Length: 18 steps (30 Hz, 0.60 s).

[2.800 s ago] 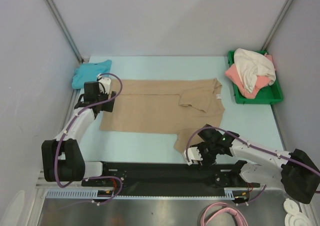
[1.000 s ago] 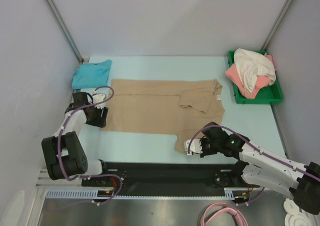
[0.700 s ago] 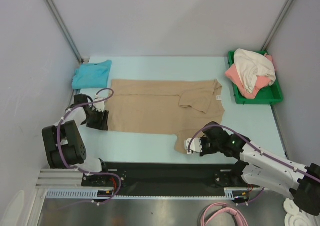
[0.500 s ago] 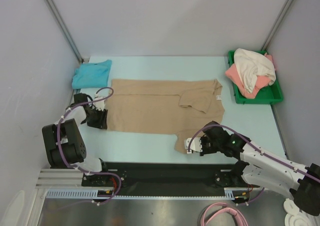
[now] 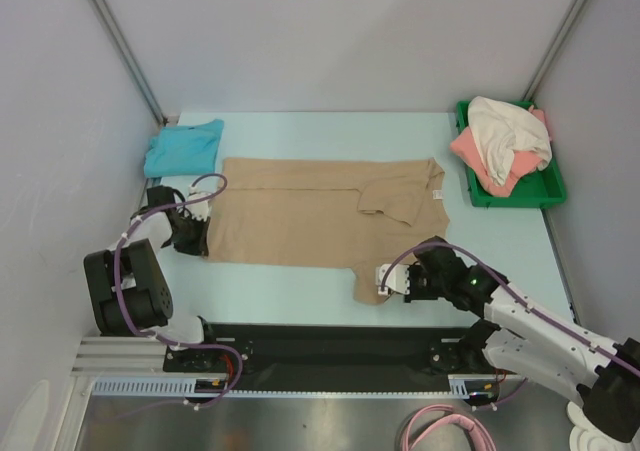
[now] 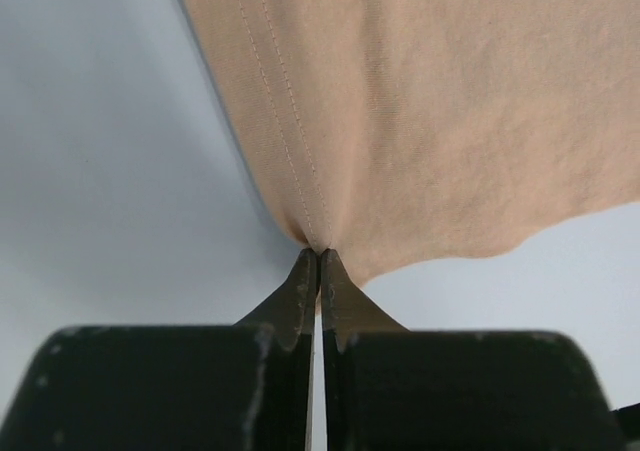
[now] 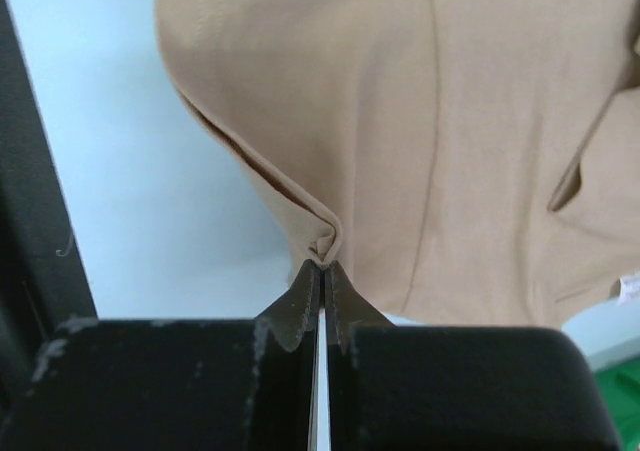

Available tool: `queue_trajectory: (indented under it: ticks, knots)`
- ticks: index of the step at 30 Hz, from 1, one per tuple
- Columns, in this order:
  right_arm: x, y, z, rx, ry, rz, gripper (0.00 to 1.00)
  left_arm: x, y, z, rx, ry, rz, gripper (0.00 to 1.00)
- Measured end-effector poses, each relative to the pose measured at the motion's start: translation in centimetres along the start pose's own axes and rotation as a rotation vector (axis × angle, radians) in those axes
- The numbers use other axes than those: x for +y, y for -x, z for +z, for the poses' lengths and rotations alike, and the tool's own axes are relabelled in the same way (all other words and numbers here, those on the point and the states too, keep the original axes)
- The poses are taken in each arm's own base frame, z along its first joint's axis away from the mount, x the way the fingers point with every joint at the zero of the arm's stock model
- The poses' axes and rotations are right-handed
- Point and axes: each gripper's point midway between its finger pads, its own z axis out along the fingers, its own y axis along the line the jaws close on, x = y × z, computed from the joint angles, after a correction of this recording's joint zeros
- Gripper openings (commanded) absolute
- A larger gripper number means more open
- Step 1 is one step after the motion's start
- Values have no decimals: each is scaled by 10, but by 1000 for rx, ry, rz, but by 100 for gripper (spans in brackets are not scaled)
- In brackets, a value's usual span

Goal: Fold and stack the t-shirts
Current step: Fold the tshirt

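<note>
Grey walls close off a pale blue counter (image 5: pixel 300 136) on the left, far and right sides. One green tray (image 5: pixel 549 195) sits at the far right corner. It holds two crumpled t-shirts: a cream-white shirt (image 5: pixel 506 131) heaped on a coral-pink shirt (image 5: pixel 468 151), whose cloth spills over the tray's left rim. Most of the pink one is buried under the white, so its shape cannot be made out.

A teal-blue shirt (image 5: pixel 185 147) lies folded at the far left corner, apart from the rest. The tan shirt (image 5: pixel 300 216) is spread flat across the middle of the counter. One sleeve is turned over onto its body at the right end, and another flap reaches toward the near edge.

That makes four shirts, one tray and two arms.

The left claw (image 6: pixel 318 269) is pinched together on the hemmed near-left corner of the tan shirt, the cloth puckering at its tips. The right claw (image 7: pixel 323 274) is likewise clamped on a small bunched fold at the edge of the near flap. Each wrist view shows only part of the shirt, cut off by the frame. From above, both sets of tips are too small and dark to tell apart from the arms.
</note>
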Motion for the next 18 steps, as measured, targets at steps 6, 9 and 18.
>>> queue_trajectory:
  ticks: [6,9,18]
  knots:
    - [-23,-6,-16,-20,-124,86,0,-2,2,-9,-14,8,5,0]
    - [-36,-8,-26,-33,-189,134,0,-4,4,-14,-29,11,10,1]
    - [-90,5,-54,-73,-337,228,0,-6,18,-32,-65,11,22,0]
